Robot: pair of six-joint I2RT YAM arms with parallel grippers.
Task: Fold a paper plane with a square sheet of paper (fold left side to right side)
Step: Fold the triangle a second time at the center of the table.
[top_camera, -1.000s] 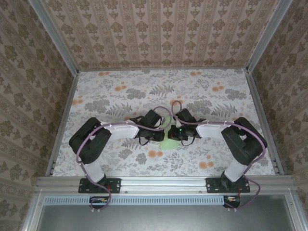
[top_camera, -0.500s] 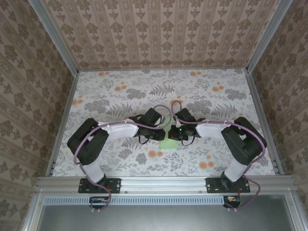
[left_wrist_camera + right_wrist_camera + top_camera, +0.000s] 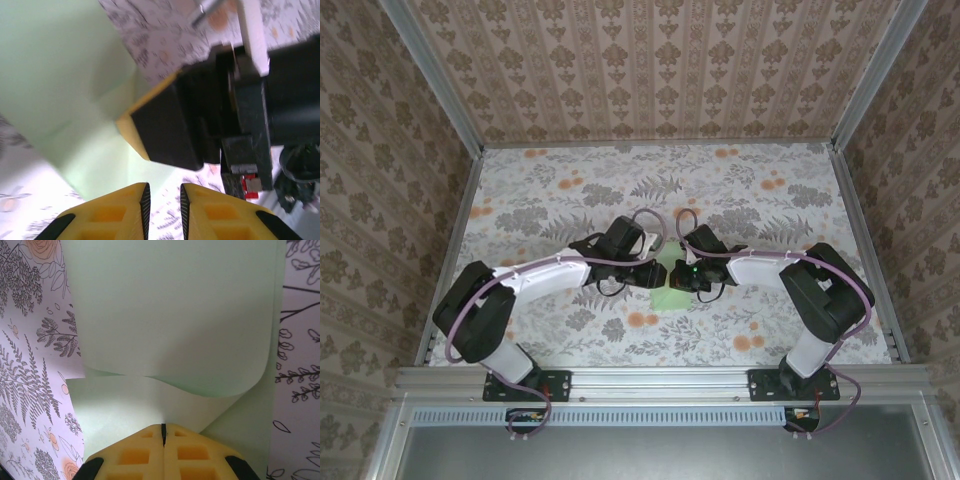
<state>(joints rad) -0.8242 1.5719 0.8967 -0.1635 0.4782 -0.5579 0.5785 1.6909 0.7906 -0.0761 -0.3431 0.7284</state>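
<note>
My left hand [image 3: 162, 192]: newly parted a little, empty, lifted. My right hand [image 3: 163, 427]: together, pressing the paper plane [image 3: 170, 315] flat. Fold seemingly released.

walls [image 3: 650, 60]: damask wallpaper | table [image 3: 550, 190]: floral fern cover | frame [image 3: 660, 380]: aluminium

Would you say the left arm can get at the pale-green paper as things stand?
Probably yes. The left gripper, fingers slightly apart, hovers at the edge of the pale-green paper, and bare sheet lies just ahead of it. The right gripper, shut, takes up only one side of the sheet, beside that path.
</note>
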